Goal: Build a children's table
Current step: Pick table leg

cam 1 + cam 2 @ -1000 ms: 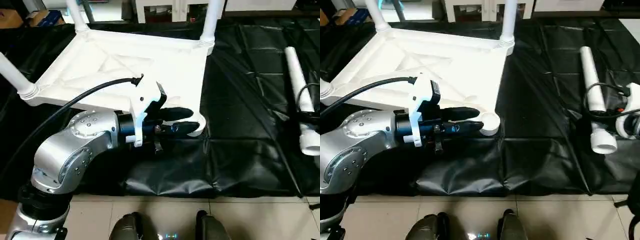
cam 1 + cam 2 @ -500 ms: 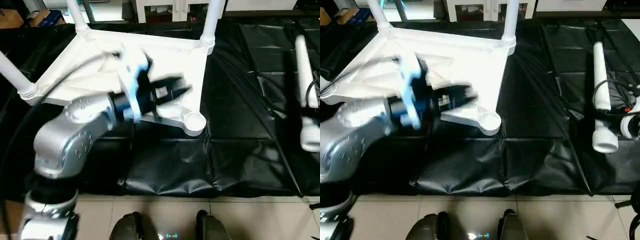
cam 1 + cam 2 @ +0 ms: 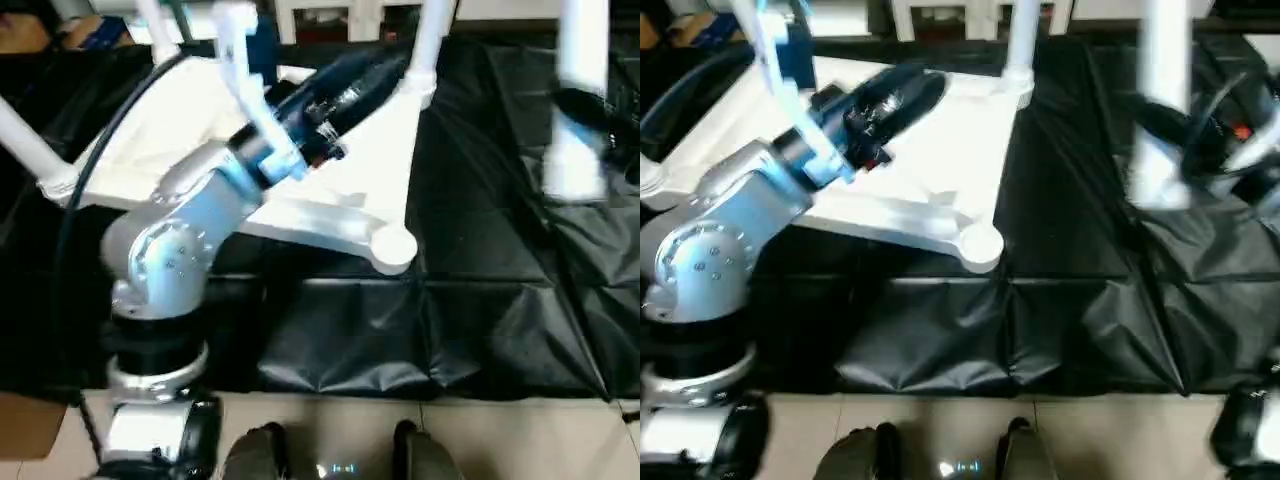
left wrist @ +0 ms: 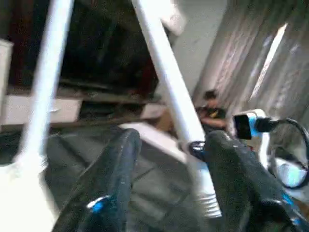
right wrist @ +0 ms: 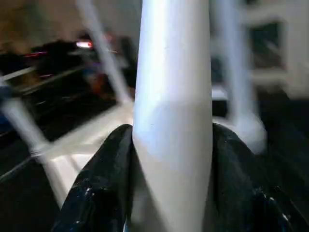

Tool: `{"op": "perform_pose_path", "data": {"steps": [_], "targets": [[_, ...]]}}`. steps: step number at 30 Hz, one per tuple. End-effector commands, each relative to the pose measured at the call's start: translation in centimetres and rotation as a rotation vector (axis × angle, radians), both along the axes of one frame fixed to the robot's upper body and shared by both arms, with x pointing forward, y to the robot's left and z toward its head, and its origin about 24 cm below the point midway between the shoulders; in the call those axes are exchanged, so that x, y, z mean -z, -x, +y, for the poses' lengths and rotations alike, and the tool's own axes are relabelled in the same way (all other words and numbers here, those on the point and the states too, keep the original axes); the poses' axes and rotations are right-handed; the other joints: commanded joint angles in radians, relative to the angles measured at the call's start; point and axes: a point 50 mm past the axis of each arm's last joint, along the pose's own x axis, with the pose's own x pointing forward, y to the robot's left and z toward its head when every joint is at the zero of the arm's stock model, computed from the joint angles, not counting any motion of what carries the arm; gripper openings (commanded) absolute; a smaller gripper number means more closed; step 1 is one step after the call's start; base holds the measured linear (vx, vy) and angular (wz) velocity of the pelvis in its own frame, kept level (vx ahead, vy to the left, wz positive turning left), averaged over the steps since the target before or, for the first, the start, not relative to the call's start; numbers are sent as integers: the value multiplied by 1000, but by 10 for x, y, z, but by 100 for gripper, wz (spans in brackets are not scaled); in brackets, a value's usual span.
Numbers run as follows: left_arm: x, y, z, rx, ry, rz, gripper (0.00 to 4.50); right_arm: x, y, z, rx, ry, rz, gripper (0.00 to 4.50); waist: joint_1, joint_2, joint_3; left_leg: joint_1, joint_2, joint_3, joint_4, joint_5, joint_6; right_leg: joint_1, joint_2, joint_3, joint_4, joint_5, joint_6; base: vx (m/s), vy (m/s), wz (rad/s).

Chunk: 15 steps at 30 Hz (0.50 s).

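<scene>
The children's table top (image 3: 372, 170) lies upside down on black sheeting. White legs stand in three corners: left (image 3: 28, 148), back left (image 3: 153, 28) and back right (image 3: 430, 40). The front right socket (image 3: 393, 247) is empty. My left gripper (image 3: 385, 68) is raised over the top, pointing towards the back right. In the left wrist view its fingers (image 4: 116, 179) stand open with nothing between them. At the right, my right gripper (image 5: 173, 140) is shut on a fourth leg (image 3: 580, 60), held nearly upright above the sheeting.
Black sheeting (image 3: 480, 300) covers the work table around the children's table, creased and folded along its front edge. Pale tiles (image 3: 330, 425) run along the front. White shelving (image 3: 330, 15) stands beyond the table. A cardboard box (image 3: 30, 30) sits at the back left.
My left gripper has left the front right socket, swung up and back over the top, and opened wider. My right gripper has raised the fourth leg off the sheeting to nearly upright.
</scene>
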Motion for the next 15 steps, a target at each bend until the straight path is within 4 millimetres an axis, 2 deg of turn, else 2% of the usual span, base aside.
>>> {"op": "perform_pose_path", "data": {"steps": [1,4,5,7,10,11,13,15], "targets": [[-5,1,-2,38,37,4,286,-4,7,11,-49,28,-58,185,2,-33,-98,30,-11,11,-53,-113,163,68,18,-7,-62,-251,-229,0,0,0],[-10,2,-9,90,81,10,299,-2,12,29,-120,67,-80,185,2,-32,-96,29,-13,8,-58,-132,135,68,16,-7,-67,-293,-196,0,0,0],[-12,3,-11,134,112,20,317,4,15,40,-147,126,-81,185,4,-32,-100,30,-12,7,-57,-125,125,67,16,-6,-67,-276,-191,0,0,0],[-14,5,-14,194,149,35,329,14,21,54,-177,206,-78,185,7,-31,-99,25,-12,5,-59,-115,116,71,14,-5,-62,-253,-187,0,0,0],[-14,6,-14,215,155,42,347,20,24,62,-204,236,-72,185,6,-31,-102,23,-14,5,-57,-100,124,72,14,-5,-60,-221,-188,0,0,0],[-14,6,-14,212,159,51,352,22,26,66,-222,252,-70,185,4,-36,-103,23,-15,6,-57,-99,127,74,15,-5,-60,-219,-187,0,0,0],[-14,6,-13,210,163,57,364,24,27,70,-239,260,-68,185,4,-32,-103,23,-15,5,-56,-91,129,74,14,-4,-58,-211,-187,0,0,0],[-14,5,-12,215,171,65,387,27,29,75,-256,274,-70,185,3,-34,-104,22,-14,5,-55,-82,132,76,14,-4,-55,-197,-191,0,0,0]]}}
